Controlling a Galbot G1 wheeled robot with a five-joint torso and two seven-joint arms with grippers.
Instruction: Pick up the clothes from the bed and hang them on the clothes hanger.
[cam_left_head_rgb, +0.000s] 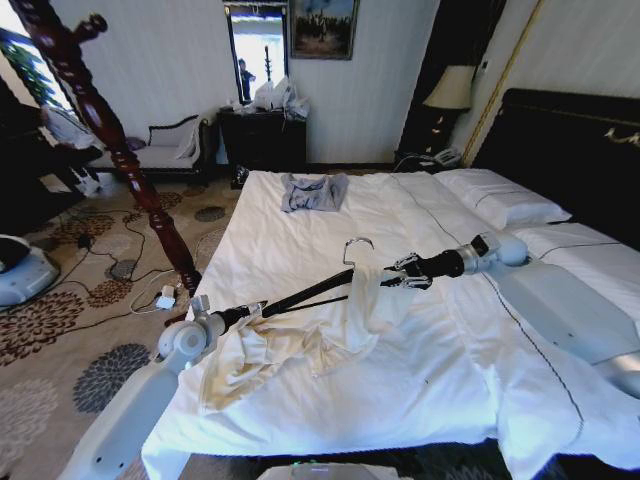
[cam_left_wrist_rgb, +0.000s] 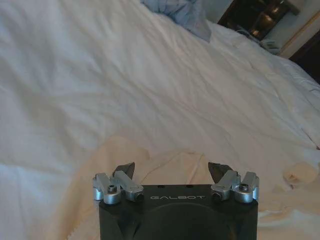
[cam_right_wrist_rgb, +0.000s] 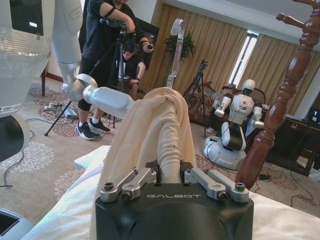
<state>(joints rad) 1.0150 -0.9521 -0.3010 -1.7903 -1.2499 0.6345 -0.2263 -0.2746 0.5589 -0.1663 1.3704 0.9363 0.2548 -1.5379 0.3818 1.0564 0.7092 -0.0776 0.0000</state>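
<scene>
Right tool (cam_left_head_rgb: 408, 272) clamped on the thin black shoulder-shaped hanger (cam_left_head_rgb: 330, 287) through limp, light cream wrinkly shirt (cam_left_head_rgb: 300, 345); left tool (cam_left_wrist_rgb: 175, 172) apart, near hem.

Head camera overlooks the bed (cam_left_head_rgb: 400, 200); wrist cameras sit close above it.

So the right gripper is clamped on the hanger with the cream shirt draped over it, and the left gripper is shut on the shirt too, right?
Not quite. The left gripper is open over the cream shirt, as the left wrist view shows. The right gripper is clamped on the hanger as you say.
</scene>
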